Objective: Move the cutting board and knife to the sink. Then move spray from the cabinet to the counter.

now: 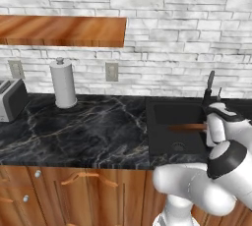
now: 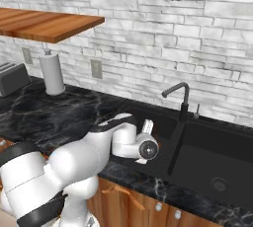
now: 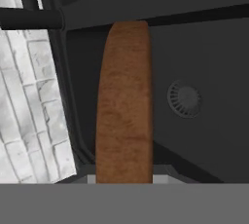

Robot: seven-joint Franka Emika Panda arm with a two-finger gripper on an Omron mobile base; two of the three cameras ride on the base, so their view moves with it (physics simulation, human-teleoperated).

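Observation:
My gripper (image 1: 207, 127) is shut on the near end of the cutting board (image 3: 124, 106), a long brown wooden board with a rounded far end. The board reaches out level over the dark sink (image 1: 167, 114); in the left base view the cutting board (image 1: 187, 127) is a thin brown strip above the basin. From the hand, its far end lies toward the basin wall, with the round drain (image 3: 185, 99) beside it. The cabinet (image 1: 64, 29) hangs at upper left above the black counter (image 1: 88, 127). The knife and the spray are out of view.
A black faucet (image 1: 210, 85) rises behind the sink, close to my hand. A paper towel roll (image 1: 63, 83) and a toaster (image 1: 11, 99) stand at the counter's back left. Brown cupboards (image 1: 74, 195) run below the counter.

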